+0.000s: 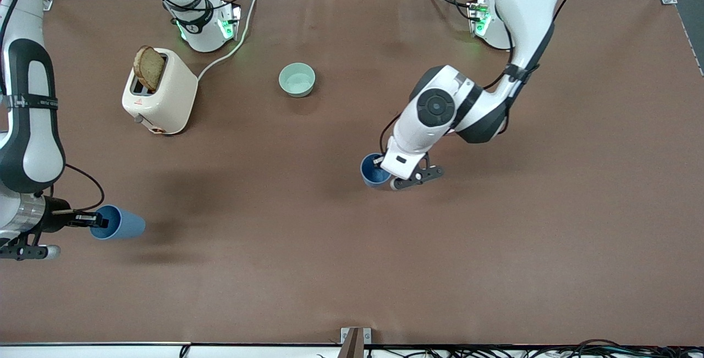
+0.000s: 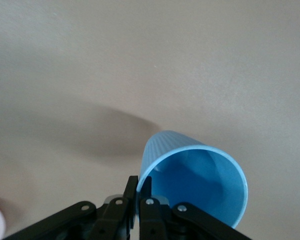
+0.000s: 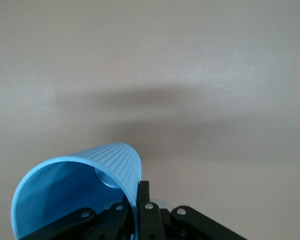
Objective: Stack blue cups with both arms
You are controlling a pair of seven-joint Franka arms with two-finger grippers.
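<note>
Two blue cups are in view. My left gripper [image 1: 381,164] is shut on the rim of one blue cup [image 1: 374,172], which stands upright with its mouth up near the middle of the table. In the left wrist view the fingertips [image 2: 133,181] pinch this cup's wall [image 2: 200,175]. I cannot tell whether it touches the table. My right gripper [image 1: 99,218] is shut on the rim of the other blue cup [image 1: 124,224]. It holds that cup roughly upright above the table at the right arm's end. The right wrist view shows the gripper [image 3: 140,186] on this cup [image 3: 75,175].
A cream toaster [image 1: 165,99] with a slice of bread [image 1: 149,67] stands near the right arm's base, its cable running to the table's edge. A pale green bowl [image 1: 297,80] sits farther from the front camera than the cup in my left gripper. The brown table [image 1: 495,237] spreads around them.
</note>
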